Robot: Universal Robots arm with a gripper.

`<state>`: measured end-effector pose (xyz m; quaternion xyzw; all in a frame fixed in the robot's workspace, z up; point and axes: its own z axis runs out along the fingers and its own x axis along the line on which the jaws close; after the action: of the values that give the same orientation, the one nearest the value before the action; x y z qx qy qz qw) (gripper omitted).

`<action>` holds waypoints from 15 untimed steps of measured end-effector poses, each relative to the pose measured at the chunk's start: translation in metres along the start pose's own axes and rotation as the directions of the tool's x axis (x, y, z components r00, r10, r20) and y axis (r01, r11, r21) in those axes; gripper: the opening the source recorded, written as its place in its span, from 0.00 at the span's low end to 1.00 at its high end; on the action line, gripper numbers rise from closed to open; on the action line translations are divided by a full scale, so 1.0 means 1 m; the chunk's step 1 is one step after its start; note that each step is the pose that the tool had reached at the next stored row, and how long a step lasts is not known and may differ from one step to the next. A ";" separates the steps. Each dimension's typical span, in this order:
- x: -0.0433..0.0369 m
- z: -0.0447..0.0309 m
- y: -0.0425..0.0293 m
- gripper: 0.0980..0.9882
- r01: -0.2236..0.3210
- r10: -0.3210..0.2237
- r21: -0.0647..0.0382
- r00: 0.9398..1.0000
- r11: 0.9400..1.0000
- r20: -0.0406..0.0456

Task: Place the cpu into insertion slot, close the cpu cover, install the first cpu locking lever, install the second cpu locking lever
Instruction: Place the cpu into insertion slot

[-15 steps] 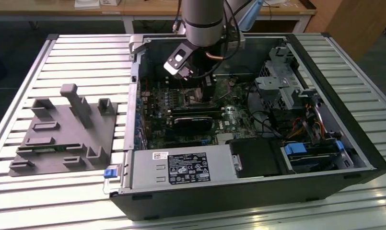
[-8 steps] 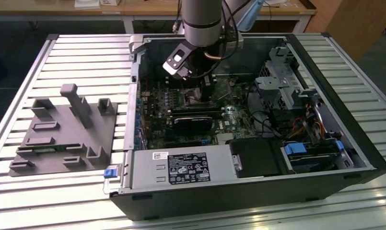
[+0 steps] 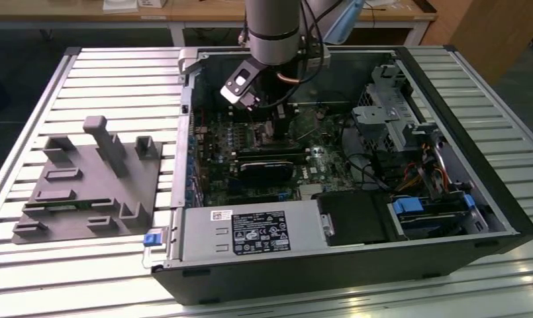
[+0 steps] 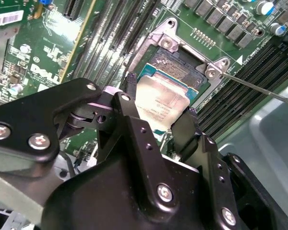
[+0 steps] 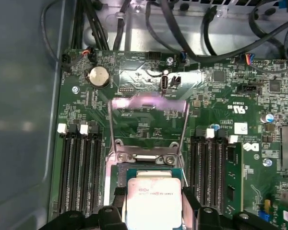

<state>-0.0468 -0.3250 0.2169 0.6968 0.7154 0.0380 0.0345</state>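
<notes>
The small, flat, square, silvery-tan metal cpu (image 5: 153, 194) sits over the insertion slot (image 4: 175, 67), a square socket with a dark centre and a silver rim set into the green circuit board. Take the chip's face as a dial with the cover's hinge at twelve. The two black fingers (image 4: 134, 124) of the gripper (image 4: 158, 108) then press in on its edges at three and nine o'clock, pinching the chip between them. Whether its underside already rests on the socket contacts cannot be made out from these angles.

The step in hand is judged to be seating the chip. It should go best with the chip kept level and square to the silver rim and brought straight down with no sideways sliding. It should be let go only once it lies flat in the recess.

The thin, silver, square-windowed cpu cover (image 5: 149, 102) stands raised beyond twelve o'clock, clear of the chip. A thin bare-metal locking lever (image 4: 259, 88) is swung free beside the socket. Long black memory slots (image 5: 81, 167) flank the socket at three and nine.

In the exterior view the arm reaches into the open black tower case (image 3: 337, 285) near its twelve o'clock side. A grey moulded fixture (image 3: 89, 185) lies at the case's nine o'clock.
</notes>
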 end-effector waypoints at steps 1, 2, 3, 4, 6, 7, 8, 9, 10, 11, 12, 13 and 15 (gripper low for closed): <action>0.0009 0.0003 -0.0002 0.50 0.000 0.000 0.000 1.000 1.000 0.000; 0.0016 0.0007 -0.0004 0.50 0.000 0.000 0.000 1.000 1.000 0.000; 0.0020 0.0015 -0.0005 0.50 0.000 0.000 0.000 1.000 1.000 0.000; 0.0021 0.0025 -0.0008 0.50 0.000 0.000 0.000 1.000 1.000 0.000; 0.0023 0.0050 -0.0015 0.50 0.000 0.000 0.000 1.000 1.000 0.000; 0.0024 0.0062 -0.0022 0.50 0.000 0.000 0.000 1.000 1.000 0.000; 0.0027 0.0072 -0.0030 0.50 0.000 0.000 0.000 1.000 1.000 0.000; 0.0029 0.0080 -0.0037 0.50 0.000 0.000 0.000 1.000 1.000 0.000; 0.0031 0.0088 -0.0044 0.50 0.000 0.000 0.000 1.000 1.000 0.000; 0.0032 0.0098 -0.0049 0.50 0.000 0.000 0.000 1.000 1.000 0.000; 0.0031 0.0108 -0.0050 0.50 -0.001 0.001 0.000 1.000 1.000 0.000; 0.0032 0.0116 -0.0051 0.50 -0.003 0.003 0.000 1.000 1.000 0.001; 0.0032 0.0128 -0.0053 0.50 -0.011 0.011 0.000 1.000 1.000 0.001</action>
<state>-0.0508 -0.3219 0.2036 0.7007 0.7116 0.0377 0.0347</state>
